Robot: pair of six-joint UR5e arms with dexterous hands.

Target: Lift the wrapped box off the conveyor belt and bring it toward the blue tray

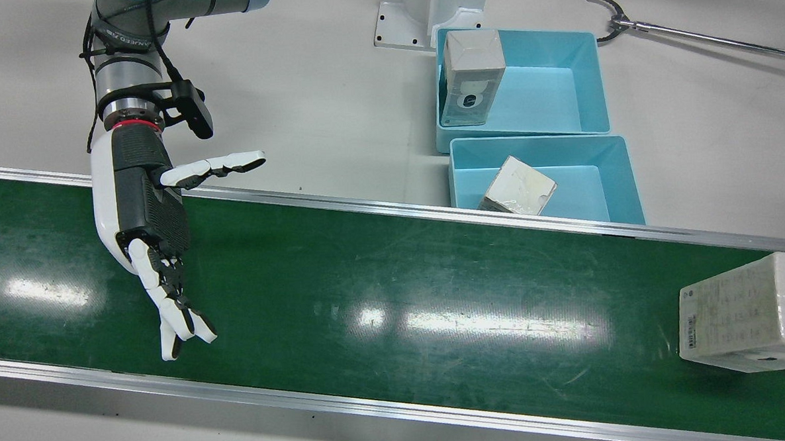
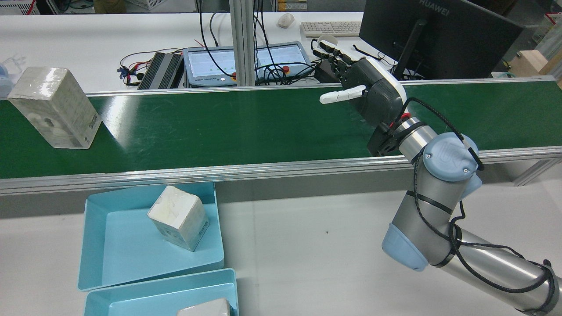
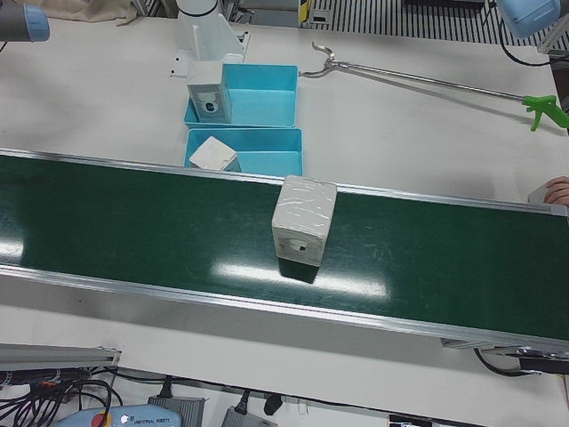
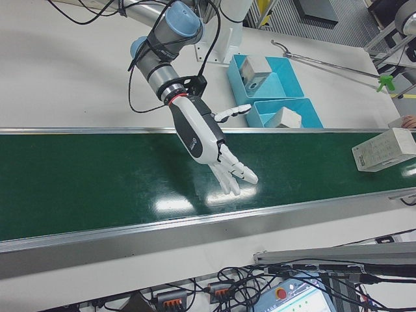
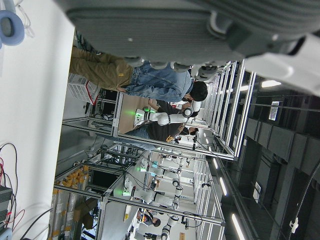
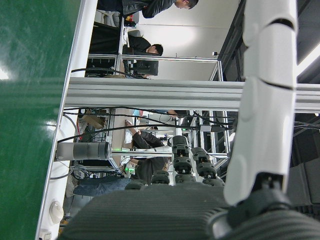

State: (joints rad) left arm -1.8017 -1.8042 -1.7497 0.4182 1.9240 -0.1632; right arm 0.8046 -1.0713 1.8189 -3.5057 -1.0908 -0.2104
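The wrapped box (image 1: 748,314) stands on the green conveyor belt (image 1: 402,280), at the right edge of the front view. It also shows in the rear view (image 2: 55,107), the left-front view (image 3: 304,218) and the right-front view (image 4: 383,149). My right hand (image 1: 147,218) hovers over the belt far from the box, open and empty, fingers spread; it also shows in the rear view (image 2: 373,94) and the right-front view (image 4: 208,140). My left hand (image 5: 150,25) shows only in its own view, fingers apart, holding nothing. Two blue trays (image 1: 585,86) (image 1: 602,171) sit beside the belt.
Each blue tray holds one wrapped box (image 1: 472,78) (image 1: 517,188). A long reacher pole (image 1: 689,35) lies on the white table to the right of the trays. A monitor (image 2: 439,35) and cables stand beyond the belt's far rail. An arm pedestal (image 1: 430,13) stands by the trays.
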